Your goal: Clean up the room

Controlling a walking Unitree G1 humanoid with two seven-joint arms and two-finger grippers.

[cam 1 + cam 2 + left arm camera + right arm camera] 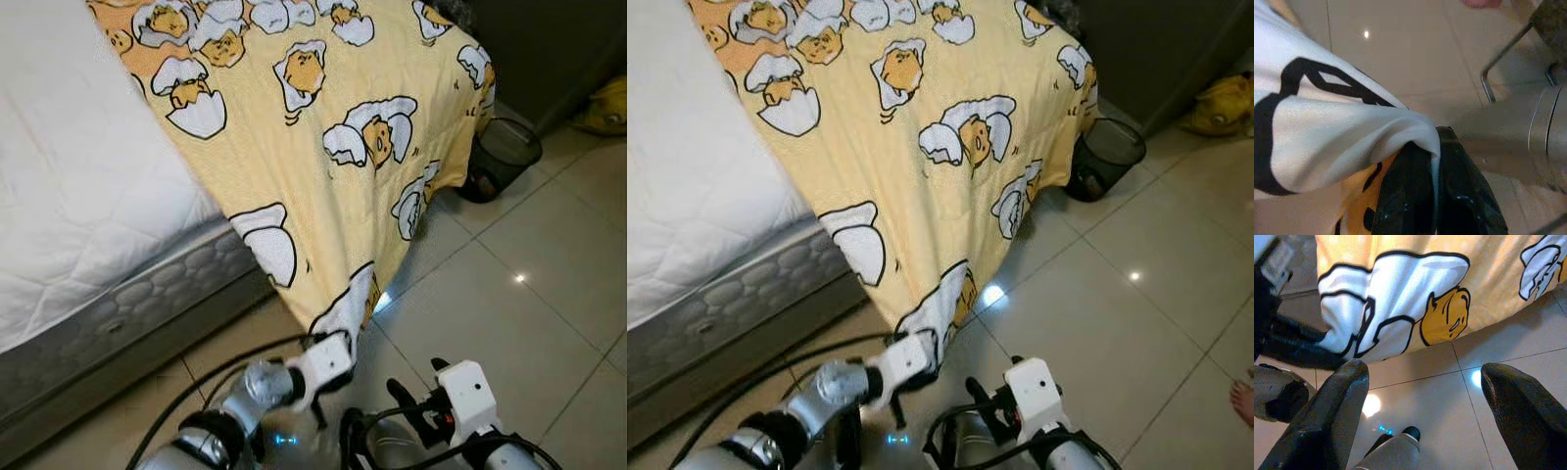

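You see a yellow blanket (pixel 323 147) printed with black-outlined white eggshells and orange-yellow yolk figures, draped over a white quilted mattress (pixel 69 186) with a grey side. Far right, a black mesh bin (pixel 502 155) stands on beige glossy floor tiles (pixel 509 313).

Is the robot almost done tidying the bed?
Not yet. The left gripper has its jaws shut on the corner of the yellow blanket, so straightening is underway. The blanket still hangs off the mattress toward the floor. The right gripper waits open. Nothing looks finished.
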